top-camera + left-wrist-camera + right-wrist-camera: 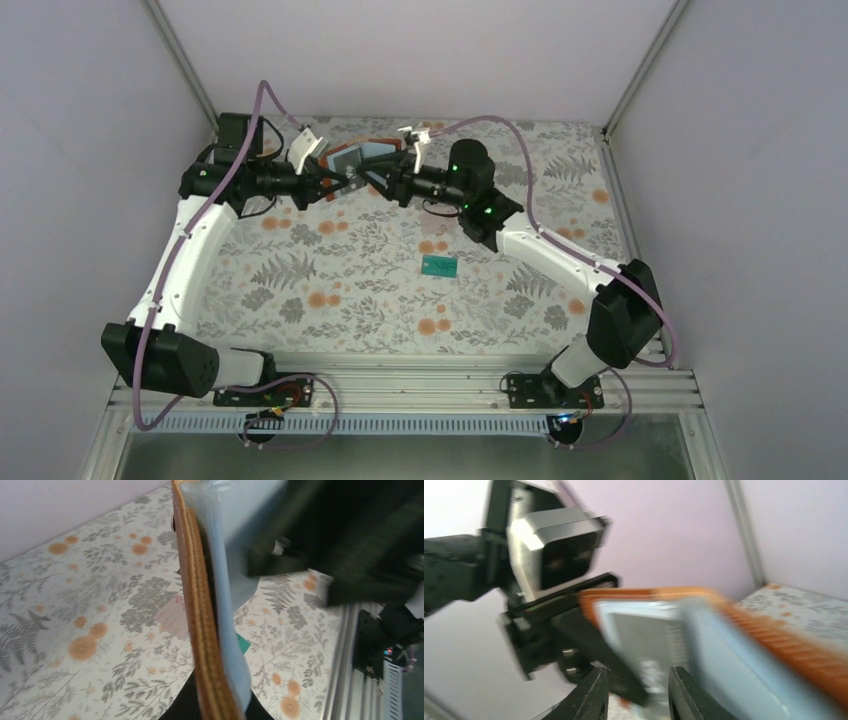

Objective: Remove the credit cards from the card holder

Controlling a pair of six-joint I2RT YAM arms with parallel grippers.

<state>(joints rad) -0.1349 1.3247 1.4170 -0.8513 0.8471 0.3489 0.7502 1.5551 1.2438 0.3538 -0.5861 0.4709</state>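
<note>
Currently your left end effector [217, 711] is pinching the card holder [202, 630], which hangs open above the counter [300, 290]. Your right end effector [636, 696] meets it from 3 o'clock. Its fingers [591, 697] stand apart around a blurred card with white marks [650, 671] against the pale blue lining, and you cannot tell whether they grip it. From above, the holder is at the counter's 12 o'clock end. At its 5 o'clock the teal card [439, 266] lies flat, with the pink card [172, 617] near it.

A lab test cell — plain white walls [420, 55], aluminium-framed, floral-covered table [330, 290], bolted arms.
</note>
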